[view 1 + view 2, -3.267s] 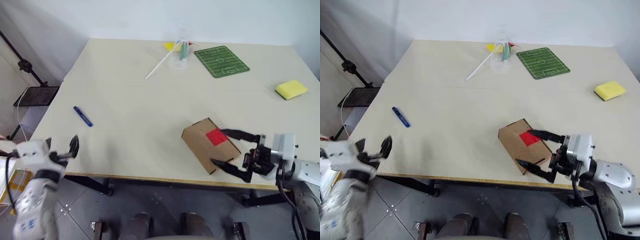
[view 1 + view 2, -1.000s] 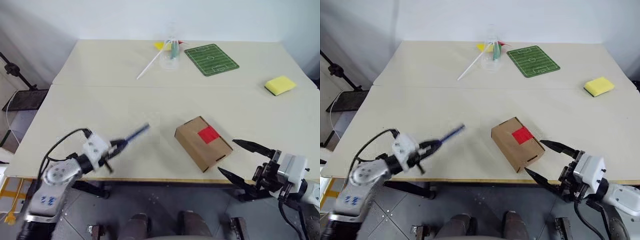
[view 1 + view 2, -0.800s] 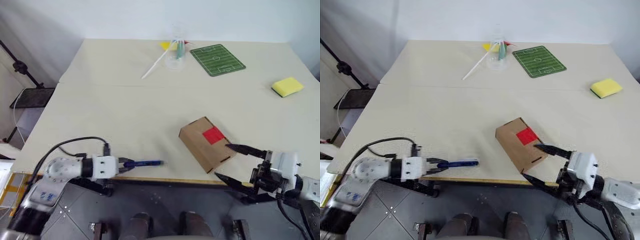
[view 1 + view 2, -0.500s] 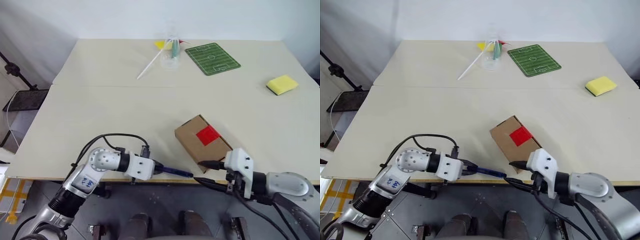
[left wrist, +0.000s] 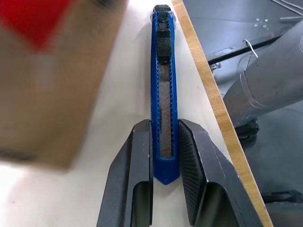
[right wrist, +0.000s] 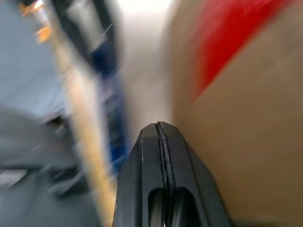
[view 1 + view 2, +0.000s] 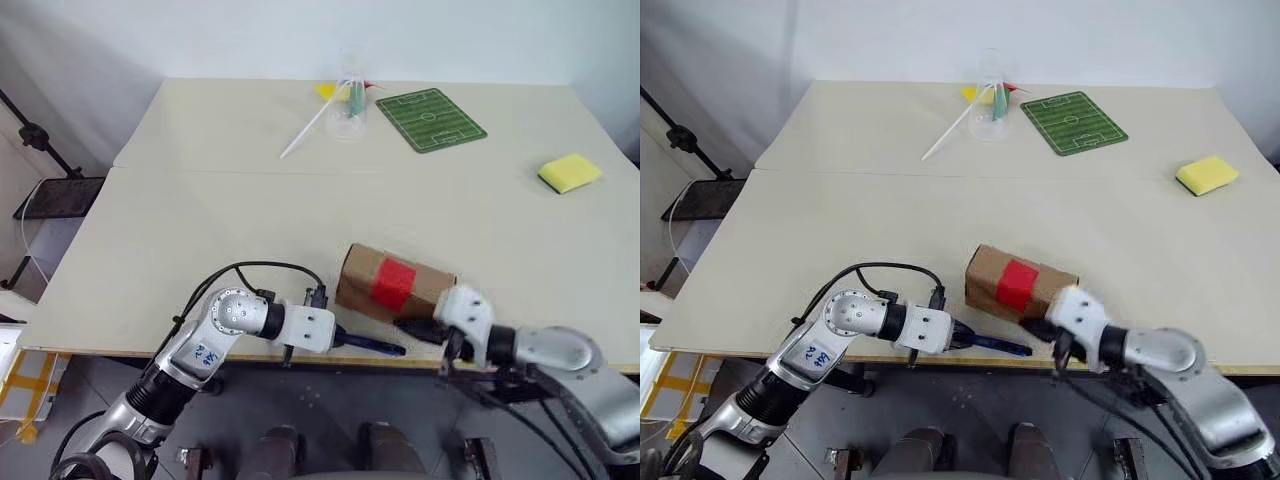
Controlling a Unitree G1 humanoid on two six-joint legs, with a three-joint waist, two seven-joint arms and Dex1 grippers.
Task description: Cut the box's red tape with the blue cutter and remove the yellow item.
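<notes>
A pale cream tabletop (image 7: pixel 250 200) takes up most of the room in front of me, made of two slabs that meet along a thin seam running across it, with a light wooden edge along the near side. Behind it stands a plain white wall (image 7: pixel 300 35), evenly lit, with soft shade in the left corner. Below the near edge lies a grey tiled floor (image 7: pixel 330 410). To the left, a black stand (image 7: pixel 45 140) leans beside a dark tray-like platform (image 7: pixel 55 195).
</notes>
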